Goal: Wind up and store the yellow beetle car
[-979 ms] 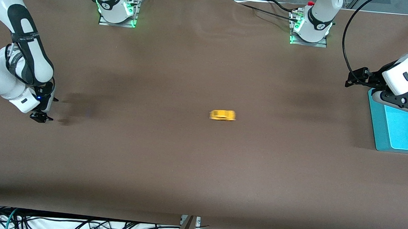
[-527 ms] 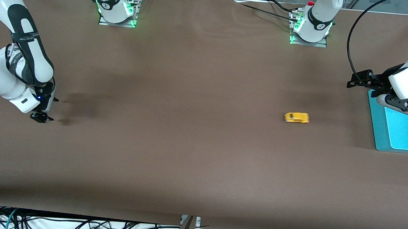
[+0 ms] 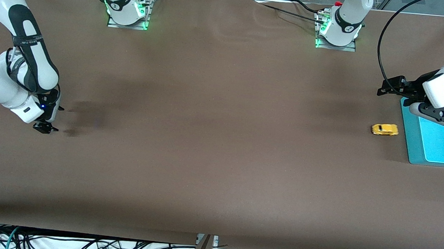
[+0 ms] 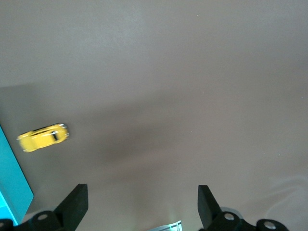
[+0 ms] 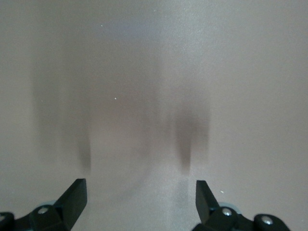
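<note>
The yellow beetle car point(image 3: 385, 129) stands on the brown table at the left arm's end, just short of the teal bin point(image 3: 407, 131). In the left wrist view the car point(image 4: 43, 137) looks slightly blurred beside the bin's edge point(image 4: 12, 183). My left gripper point(image 3: 382, 87) hangs open above the table by the bin's corner, empty, apart from the car. The same open jaws show in its wrist view point(image 4: 143, 202). My right gripper point(image 3: 54, 118) is low over the table at the right arm's end, open and empty point(image 5: 141, 197), far from the car.
The teal bin is an open box at the table's edge on the left arm's end, partly under the left arm's hand. A black cable point(image 3: 380, 46) loops above that arm. Both arm bases point(image 3: 128, 10) stand along the table's back edge.
The car has rolled from the middle of the table toward the left arm's end and now sits beside the bin. The left hand shifted slightly early on. The right arm stayed still.
</note>
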You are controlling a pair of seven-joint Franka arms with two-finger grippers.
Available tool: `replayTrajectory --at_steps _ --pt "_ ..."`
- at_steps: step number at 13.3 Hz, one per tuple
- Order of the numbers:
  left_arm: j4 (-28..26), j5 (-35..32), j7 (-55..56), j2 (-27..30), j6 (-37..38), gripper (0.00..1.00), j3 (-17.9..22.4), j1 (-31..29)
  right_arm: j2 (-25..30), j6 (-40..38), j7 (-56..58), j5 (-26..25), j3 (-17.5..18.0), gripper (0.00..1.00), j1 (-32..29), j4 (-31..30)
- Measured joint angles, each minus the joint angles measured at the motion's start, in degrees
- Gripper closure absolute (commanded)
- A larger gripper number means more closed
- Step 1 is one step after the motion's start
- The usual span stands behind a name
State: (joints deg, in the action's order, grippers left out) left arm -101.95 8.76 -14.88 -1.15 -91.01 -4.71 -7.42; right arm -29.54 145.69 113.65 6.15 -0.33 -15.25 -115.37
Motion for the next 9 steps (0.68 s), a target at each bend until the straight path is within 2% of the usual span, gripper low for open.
replayTrajectory --at_steps 3,6,9 --pt "0.0 0.0 0.0 0.0 0.1 0.00 0.0 0.0 0.0 0.0 -0.1 0.3 0.1 0.00 0.0 0.7" --pt "0.0 0.0 0.0 0.0 0.1 0.00 0.0 -0.4 0.0 -4.1 -1.7 4.6 0.4 0.00 0.0 4.7" --pt "0.0 0.0 0.0 0.0 0.2 0.00 0.0 -0.5 0.1 -6.9 -10.8 5.5 1.1 0.00 0.6 9.4"
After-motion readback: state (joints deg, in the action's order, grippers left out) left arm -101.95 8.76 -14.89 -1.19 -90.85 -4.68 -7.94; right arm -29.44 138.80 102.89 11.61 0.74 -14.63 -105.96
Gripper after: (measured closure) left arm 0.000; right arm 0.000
